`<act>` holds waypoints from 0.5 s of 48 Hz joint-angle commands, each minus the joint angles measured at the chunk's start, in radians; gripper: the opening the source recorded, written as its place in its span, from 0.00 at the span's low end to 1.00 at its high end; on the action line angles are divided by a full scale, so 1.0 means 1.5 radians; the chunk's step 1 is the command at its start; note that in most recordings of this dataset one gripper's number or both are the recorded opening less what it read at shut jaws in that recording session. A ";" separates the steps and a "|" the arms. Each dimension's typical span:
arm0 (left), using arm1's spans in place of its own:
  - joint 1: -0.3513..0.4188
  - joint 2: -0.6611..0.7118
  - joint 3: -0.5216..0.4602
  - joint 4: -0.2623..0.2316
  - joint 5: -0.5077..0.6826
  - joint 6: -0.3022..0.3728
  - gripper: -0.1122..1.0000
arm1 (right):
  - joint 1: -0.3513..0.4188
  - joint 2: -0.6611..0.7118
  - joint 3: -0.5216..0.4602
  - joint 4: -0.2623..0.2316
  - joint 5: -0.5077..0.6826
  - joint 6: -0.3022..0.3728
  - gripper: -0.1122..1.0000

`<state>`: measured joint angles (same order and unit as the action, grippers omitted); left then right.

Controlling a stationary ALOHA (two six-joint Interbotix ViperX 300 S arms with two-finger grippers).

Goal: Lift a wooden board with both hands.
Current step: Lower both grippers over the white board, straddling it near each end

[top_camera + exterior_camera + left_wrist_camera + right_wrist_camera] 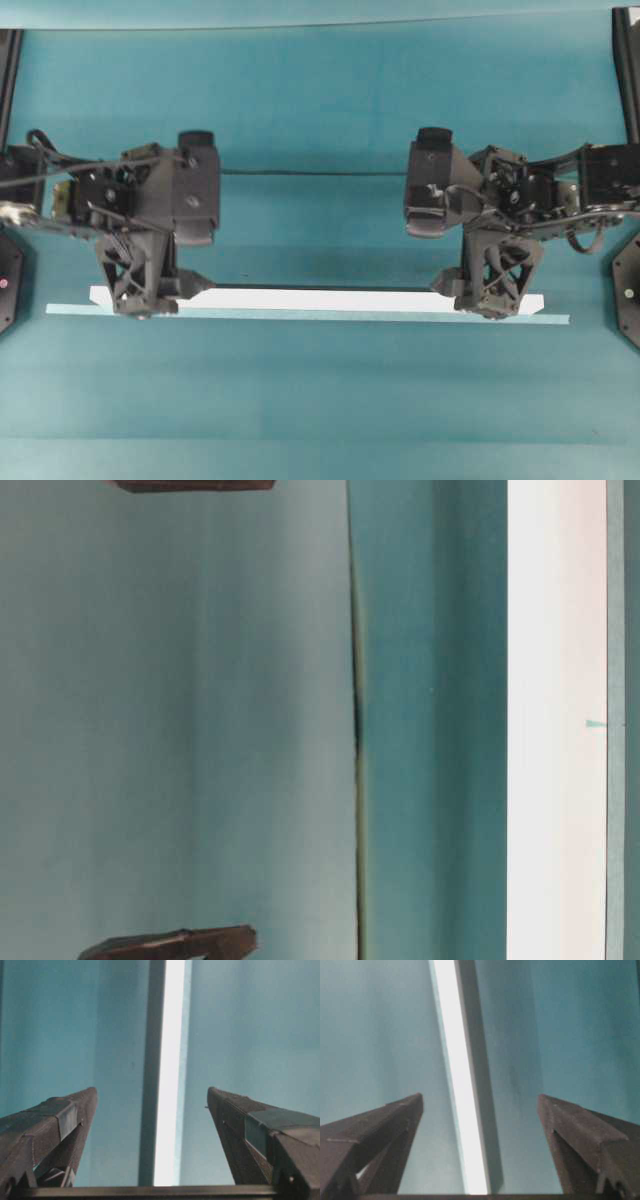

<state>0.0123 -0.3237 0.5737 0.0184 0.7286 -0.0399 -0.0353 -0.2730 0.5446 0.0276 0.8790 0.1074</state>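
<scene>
The white wooden board [320, 299] lies flat across the teal table, nearly the full width between the arms. My left gripper [140, 295] is over its left end and my right gripper [490, 292] is over its right end. In the left wrist view the board [168, 1085] runs lengthwise between the spread fingers of the left gripper [151, 1091], touching neither. In the right wrist view the board [460, 1085] runs the same way inside the right gripper [479, 1095]. Both grippers are open and empty. The board also shows in the table-level view [556, 720].
A thin pale teal tape strip [300, 316] lies along the board's near edge and sticks out past both ends. A dark cable or seam [310, 173] crosses the table behind the grippers. Black arm bases [628, 290] stand at both side edges.
</scene>
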 commanded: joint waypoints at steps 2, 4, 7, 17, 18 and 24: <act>-0.007 0.004 -0.001 0.002 -0.010 -0.001 0.99 | 0.002 0.015 -0.003 -0.001 -0.008 0.000 0.95; -0.007 0.007 0.002 0.002 -0.015 -0.002 0.99 | 0.002 0.020 -0.002 -0.001 -0.009 0.000 0.96; -0.006 0.012 0.008 0.002 -0.026 -0.001 0.99 | 0.002 0.026 0.002 -0.002 -0.017 -0.001 0.96; -0.016 0.040 0.029 0.002 -0.069 -0.005 0.99 | 0.002 0.043 0.027 -0.001 -0.067 0.001 0.96; -0.018 0.044 0.031 0.002 -0.071 -0.005 0.99 | 0.003 0.045 0.029 0.000 -0.071 0.001 0.96; -0.020 0.070 0.046 0.002 -0.083 -0.005 0.99 | 0.008 0.055 0.037 0.000 -0.083 0.000 0.96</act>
<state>-0.0153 -0.2286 0.6412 0.0199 0.6213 -0.0460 -0.0322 -0.2056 0.5983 0.0276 0.7716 0.1074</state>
